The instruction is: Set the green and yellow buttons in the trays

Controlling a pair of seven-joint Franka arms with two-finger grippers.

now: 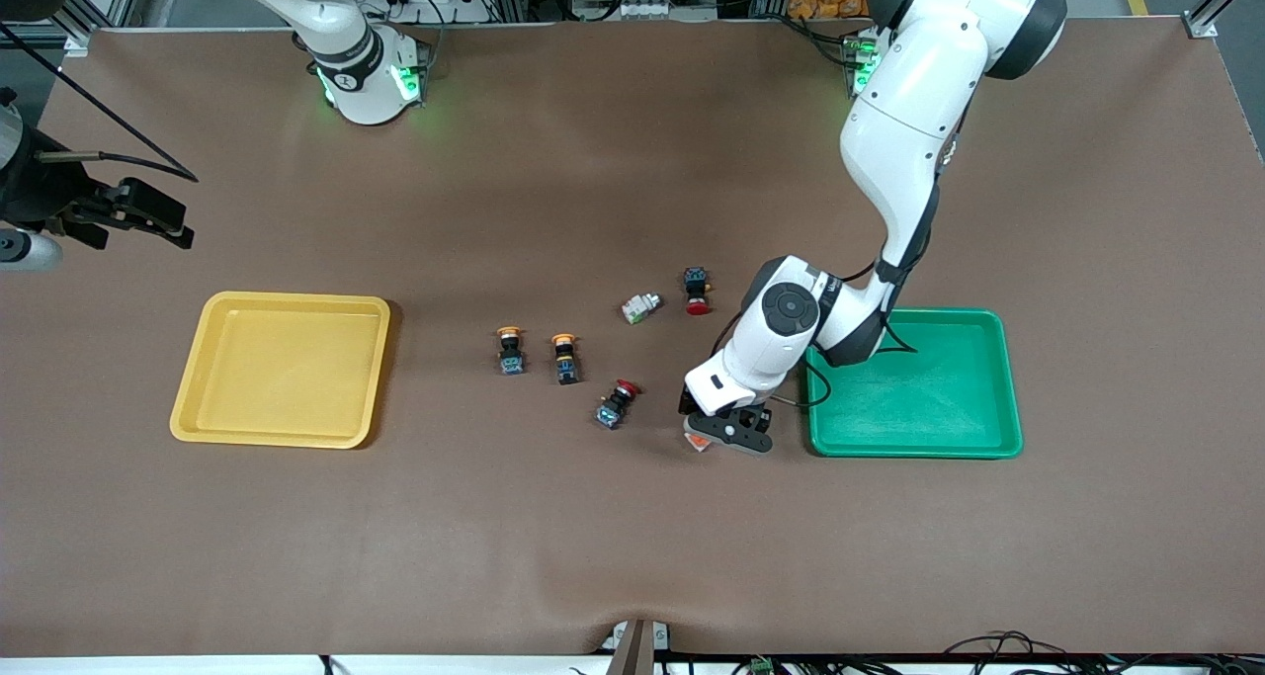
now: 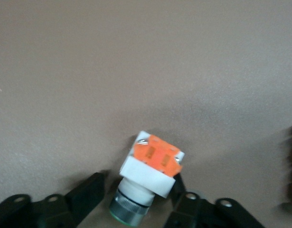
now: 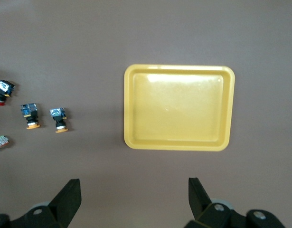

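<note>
Down at the table beside the green tray [image 1: 914,448], the left gripper [image 1: 728,432] sits low over the brown mat, its fingers [image 2: 86,194] closing on a whitish button with an orange end [image 2: 153,171]. One black pad touches the white body while the other stands just off the silver collar, so the pinch looks only part made. To do this step well, by my reckoning, the jaws should finish squeezing square across the white block, not the round collar, then lift straight up before swinging over the tray's rim, which lies just beside it.

Toward the right arm's end of the table lies the yellow tray [image 1: 198,379], bare inside. Between the two trays rest two yellow-capped buttons [image 1: 511,350], side by side, with a second whitish button [image 1: 639,307] farther from the front camera than they are. Two red-capped buttons [image 1: 698,291] lie among them and are not wanted.

The right gripper [image 3: 135,197] moves high over the mat near the yellow tray, fingers spread wide and holding nothing.

The brown mat [image 1: 632,556] covers the whole table and lies flat along the edge nearest the front camera. Metal framing, cables and the arms' green-lit bases line the edge where the robots stand.
</note>
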